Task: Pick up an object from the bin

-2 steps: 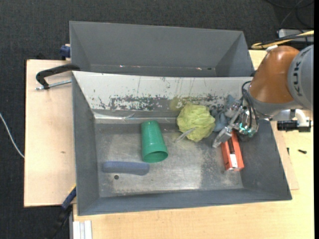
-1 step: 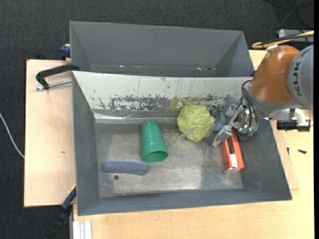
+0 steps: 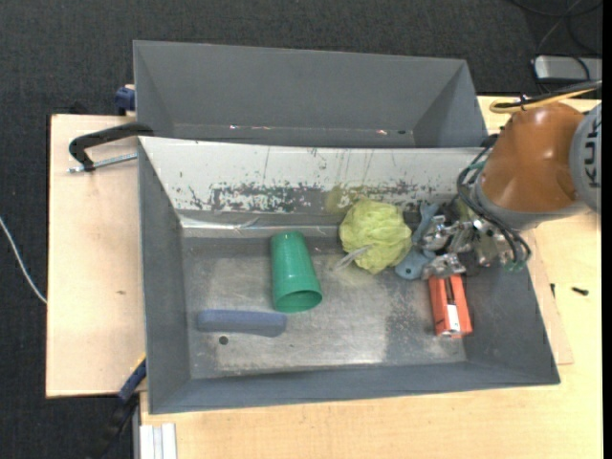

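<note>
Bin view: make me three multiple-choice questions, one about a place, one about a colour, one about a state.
1. Where on the bin floor is the blue bar?
A. lower left of the view
B. against the back wall
C. under the arm

2. What colour is the cup?
A. red
B. green
C. white

3. How does the cup rest?
A. upright
B. upside down
C. on its side

Answers:
1 A, the bar lies flat near the floor's lower-left corner.
2 B, the cup is plain green all over.
3 C, its side lies on the floor, with the open mouth toward the view's bottom.
</note>
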Controlling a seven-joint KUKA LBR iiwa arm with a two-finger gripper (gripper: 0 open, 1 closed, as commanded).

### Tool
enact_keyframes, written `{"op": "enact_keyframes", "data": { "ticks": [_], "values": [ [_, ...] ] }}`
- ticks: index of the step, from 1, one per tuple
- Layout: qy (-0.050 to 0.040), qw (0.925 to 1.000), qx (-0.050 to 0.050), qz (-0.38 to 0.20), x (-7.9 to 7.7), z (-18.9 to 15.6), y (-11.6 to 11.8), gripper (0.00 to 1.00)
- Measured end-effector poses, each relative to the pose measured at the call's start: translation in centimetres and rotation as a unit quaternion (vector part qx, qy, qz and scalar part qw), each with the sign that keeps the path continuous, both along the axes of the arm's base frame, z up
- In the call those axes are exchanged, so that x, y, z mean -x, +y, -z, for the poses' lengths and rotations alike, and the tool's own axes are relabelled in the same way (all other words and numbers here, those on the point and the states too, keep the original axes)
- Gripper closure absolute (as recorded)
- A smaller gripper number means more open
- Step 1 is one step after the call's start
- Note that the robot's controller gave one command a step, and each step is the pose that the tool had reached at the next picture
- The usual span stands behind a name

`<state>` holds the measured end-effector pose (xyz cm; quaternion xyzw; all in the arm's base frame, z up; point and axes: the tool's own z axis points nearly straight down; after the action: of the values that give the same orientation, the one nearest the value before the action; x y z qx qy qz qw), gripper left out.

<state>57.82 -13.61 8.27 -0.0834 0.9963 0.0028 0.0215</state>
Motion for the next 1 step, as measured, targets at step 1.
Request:
{"op": "enact_keyframes", "data": {
  "ticks": [1],
  "values": [
    [0.0002,1.0000,0.000,0.000,0.01,0.01,0.00,1.00]
  ]
}}
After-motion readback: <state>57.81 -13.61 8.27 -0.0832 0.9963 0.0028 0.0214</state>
